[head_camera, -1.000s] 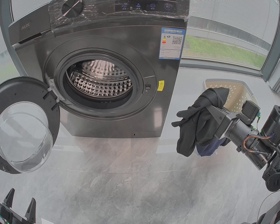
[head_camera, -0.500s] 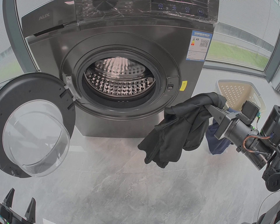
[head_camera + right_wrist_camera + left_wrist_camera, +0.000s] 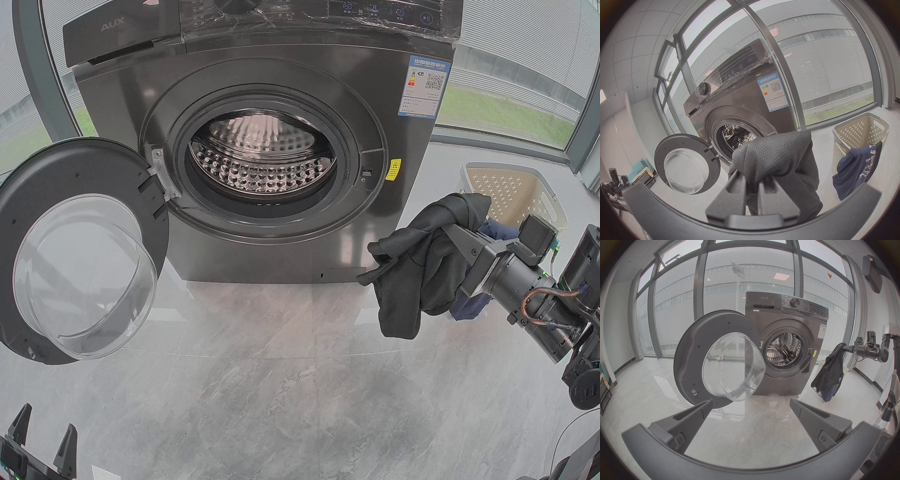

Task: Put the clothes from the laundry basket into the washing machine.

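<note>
A dark grey washing machine (image 3: 262, 156) stands ahead with its round door (image 3: 75, 250) swung open to the left and a bare steel drum (image 3: 262, 153) inside. My right gripper (image 3: 459, 234) is shut on a black garment (image 3: 419, 269) that hangs in the air, right of the machine's front. In the right wrist view the garment (image 3: 778, 156) drapes over the shut fingers (image 3: 768, 190). A beige laundry basket (image 3: 512, 194) stands behind, a navy garment (image 3: 859, 168) hanging over its rim. My left gripper (image 3: 750, 415) stays up in the air, open and holding nothing.
Shiny grey tile floor (image 3: 281, 387) spreads in front of the machine. Tall glass windows (image 3: 519, 69) run behind the machine and basket. The open door (image 3: 722, 358) juts out over the floor on the left.
The head camera has shifted, so the machine sits more central. The black garment swung out to the left half a second ago and has swung back beside the right gripper.
</note>
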Robot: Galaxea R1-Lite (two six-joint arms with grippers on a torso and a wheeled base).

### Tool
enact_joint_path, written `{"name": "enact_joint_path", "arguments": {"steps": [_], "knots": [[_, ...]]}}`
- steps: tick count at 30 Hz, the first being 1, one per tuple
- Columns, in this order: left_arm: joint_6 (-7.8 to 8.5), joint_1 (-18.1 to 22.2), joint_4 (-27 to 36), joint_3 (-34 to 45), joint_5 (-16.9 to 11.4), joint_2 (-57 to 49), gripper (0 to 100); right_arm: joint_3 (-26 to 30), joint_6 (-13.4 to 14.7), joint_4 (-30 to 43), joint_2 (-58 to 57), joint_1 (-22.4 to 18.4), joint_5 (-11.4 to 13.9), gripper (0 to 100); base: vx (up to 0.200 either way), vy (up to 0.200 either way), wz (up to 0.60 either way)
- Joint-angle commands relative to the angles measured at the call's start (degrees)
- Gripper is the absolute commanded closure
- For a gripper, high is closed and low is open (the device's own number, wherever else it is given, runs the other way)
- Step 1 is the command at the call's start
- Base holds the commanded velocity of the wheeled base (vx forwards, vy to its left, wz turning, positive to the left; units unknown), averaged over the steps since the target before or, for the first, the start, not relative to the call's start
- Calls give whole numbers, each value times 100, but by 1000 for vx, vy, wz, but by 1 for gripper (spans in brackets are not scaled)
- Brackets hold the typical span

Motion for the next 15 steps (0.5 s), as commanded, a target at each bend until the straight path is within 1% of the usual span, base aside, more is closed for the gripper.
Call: {"name": "enact_joint_path", "arguments": {"steps": [1, 14, 15], "knots": [[-10, 1, -1, 92, 1, -22, 0, -3, -1, -6, 9, -15, 3, 100, 0, 200, 0], [-10, 1, -1, 92, -8, -22, 0, -21, -10, 3, -9, -42, 3, 100, 0, 200, 0], [-10, 1, -1, 92, -8, -22, 0, -21, -1, 3, -9, -42, 3, 100, 0, 0, 0]]}}
